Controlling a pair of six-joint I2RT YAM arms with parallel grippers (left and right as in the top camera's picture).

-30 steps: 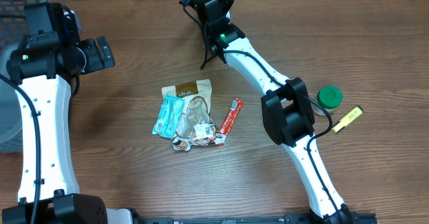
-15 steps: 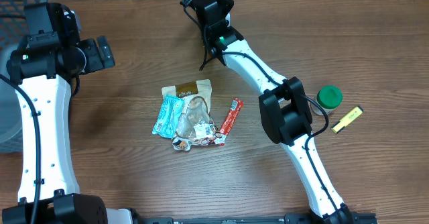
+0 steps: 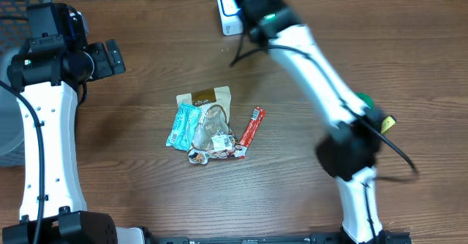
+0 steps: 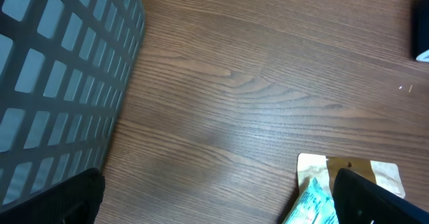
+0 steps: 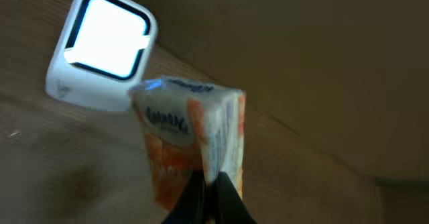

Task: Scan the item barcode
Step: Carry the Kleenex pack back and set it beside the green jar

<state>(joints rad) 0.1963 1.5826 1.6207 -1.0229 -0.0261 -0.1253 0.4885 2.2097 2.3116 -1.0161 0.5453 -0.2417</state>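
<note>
While the right tool (image 5: 211, 184) is clamped shut on the lower edge of the orange-and-white packet (image 5: 191, 137), my concern is presentation, not grip. The packet stands upright above the tips, with its top corner just below and right of the scanner (image 5: 107, 43), whose window is lit. The two overlap in the wrist view, so I can't tell if they touch.

My call: roll the wrist slowly so each face comes square to the window, pause on each, and hold the tips clear of the print. I can't see where the barcode sits. The likely risk is glare or a crease in the wrapper.

Writing: blue lettering near the packet's top and orange lettering lower down, both too blurred to read. Nothing legible on the scanner.

Further out, back toward the arm's base, the snack pile (image 3: 208, 123) lies on the surface (image 3: 146, 193). The left tool (image 4: 218, 200) is wide open and empty, beside the basket (image 4: 60, 83).
</note>
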